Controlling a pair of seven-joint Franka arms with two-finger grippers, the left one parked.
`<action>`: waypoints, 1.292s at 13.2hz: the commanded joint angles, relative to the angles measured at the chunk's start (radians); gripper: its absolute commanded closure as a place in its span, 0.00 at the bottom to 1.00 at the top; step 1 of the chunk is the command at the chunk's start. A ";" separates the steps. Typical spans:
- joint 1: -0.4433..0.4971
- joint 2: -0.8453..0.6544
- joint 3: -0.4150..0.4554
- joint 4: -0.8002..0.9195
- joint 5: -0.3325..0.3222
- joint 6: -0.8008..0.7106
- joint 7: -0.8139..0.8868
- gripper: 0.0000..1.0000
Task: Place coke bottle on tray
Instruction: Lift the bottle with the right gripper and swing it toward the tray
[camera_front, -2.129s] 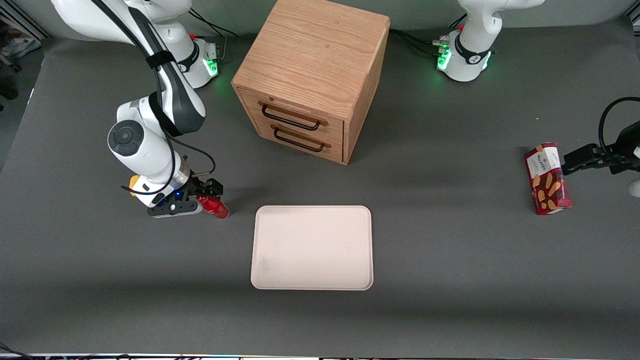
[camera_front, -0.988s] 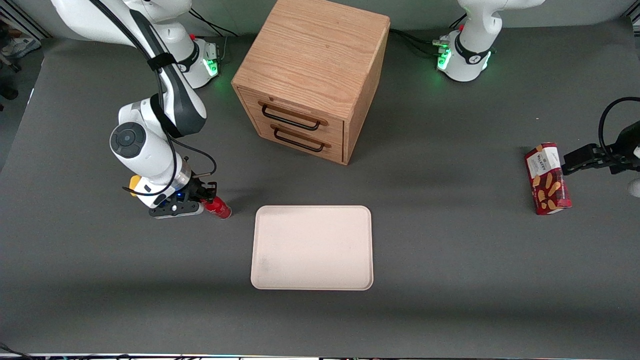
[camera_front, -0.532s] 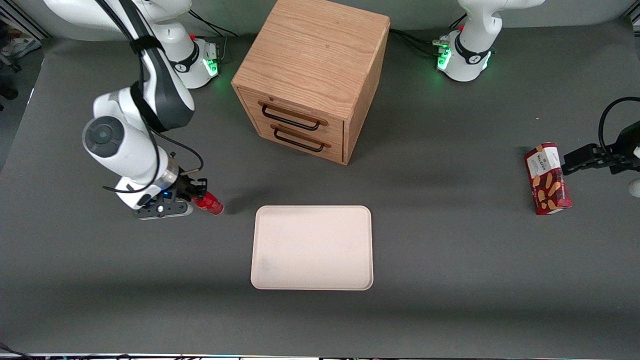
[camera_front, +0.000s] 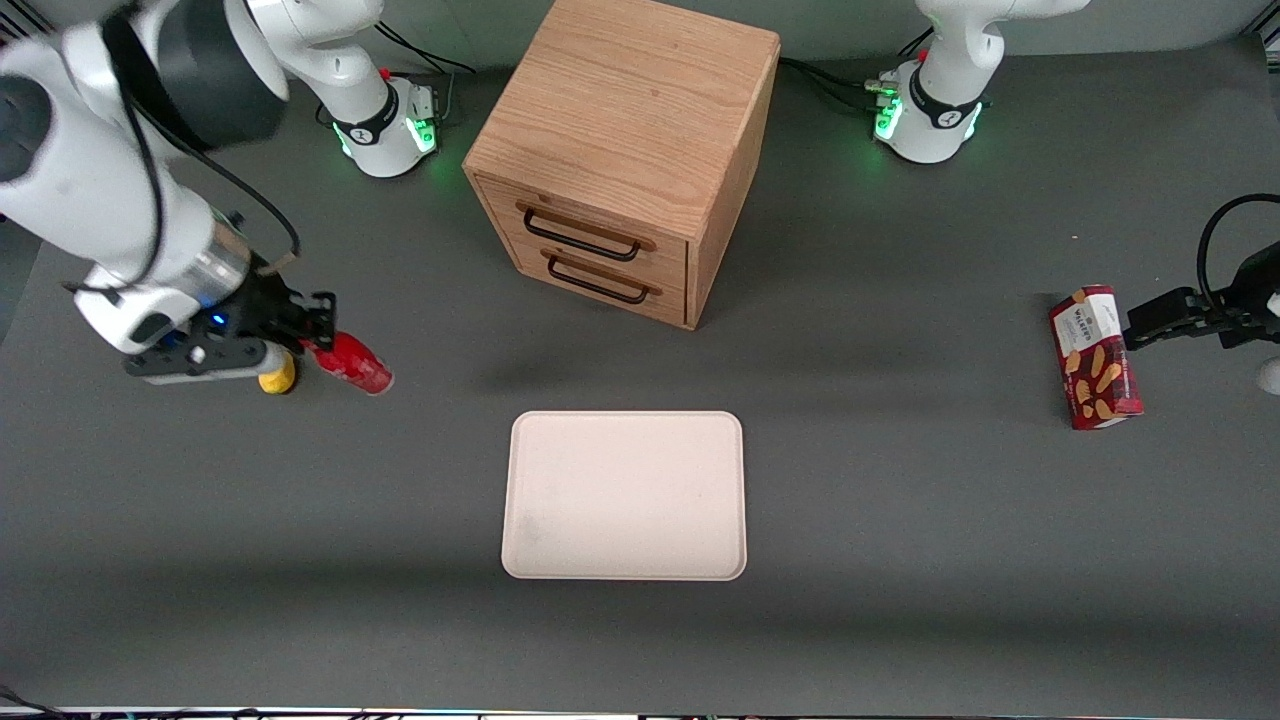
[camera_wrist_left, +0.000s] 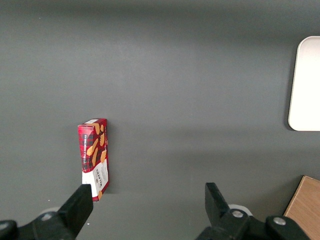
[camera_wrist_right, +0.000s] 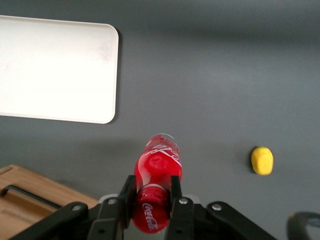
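Hanging clear above the table toward the working arm's end, the gripper (camera_front: 318, 342) had its two fingers (camera_wrist_right: 128, 192) closed on the coke bottle (camera_front: 352, 364), pinching it near the neck, the body jutting out free of the jaws. The bottle (camera_wrist_right: 155, 182) looked small, light and rigid, its glossy red skin likely slippery; a hold that far toward one end could probably let it swivel, so a grip around the wider body would seem safer. A yellow lump (camera_front: 277, 377) sat on the table beneath the gripper. The tray (camera_front: 624, 495) lay empty, well apart from the bottle, nearer the front camera than the wooden cabinet (camera_front: 622, 152).
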 joint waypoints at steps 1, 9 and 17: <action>-0.003 0.007 -0.002 0.141 -0.006 -0.134 -0.021 1.00; 0.085 0.216 0.009 0.408 0.002 -0.159 0.097 1.00; 0.217 0.451 0.004 0.617 -0.004 -0.126 0.375 1.00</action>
